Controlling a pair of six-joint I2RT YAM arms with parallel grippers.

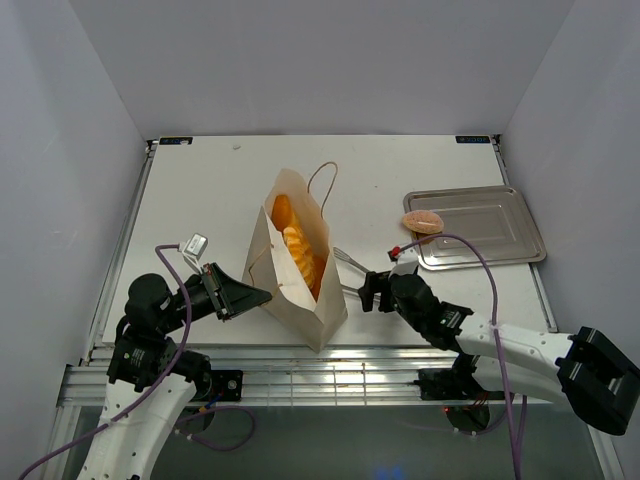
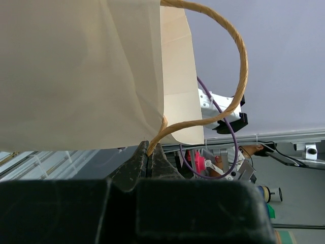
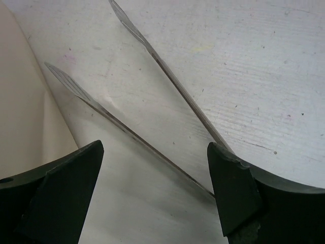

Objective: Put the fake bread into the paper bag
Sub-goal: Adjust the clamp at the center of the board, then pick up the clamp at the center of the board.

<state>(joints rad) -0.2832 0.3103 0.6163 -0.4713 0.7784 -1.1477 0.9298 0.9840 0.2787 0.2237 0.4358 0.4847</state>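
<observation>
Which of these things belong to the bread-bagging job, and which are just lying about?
Job: paper bag; fake bread inside it; pinkish bun, not yet bagged; bag handle, pinched by the left pincer; tongs, lying inside the open right pincer, probably the tool.
Lying about: silver tray.

1. A shallow silver tray (image 1: 480, 225) lies flat near the right edge of the white table (image 1: 200, 190).
2. Metal tongs (image 1: 347, 260) lie on the table, left of the tray and slightly nearer the front, their two arms spread apart.
3. The left arm's small wrist camera sits far left of the tray.
4. Pale grey walls (image 1: 330, 60) rise behind the tray.
</observation>
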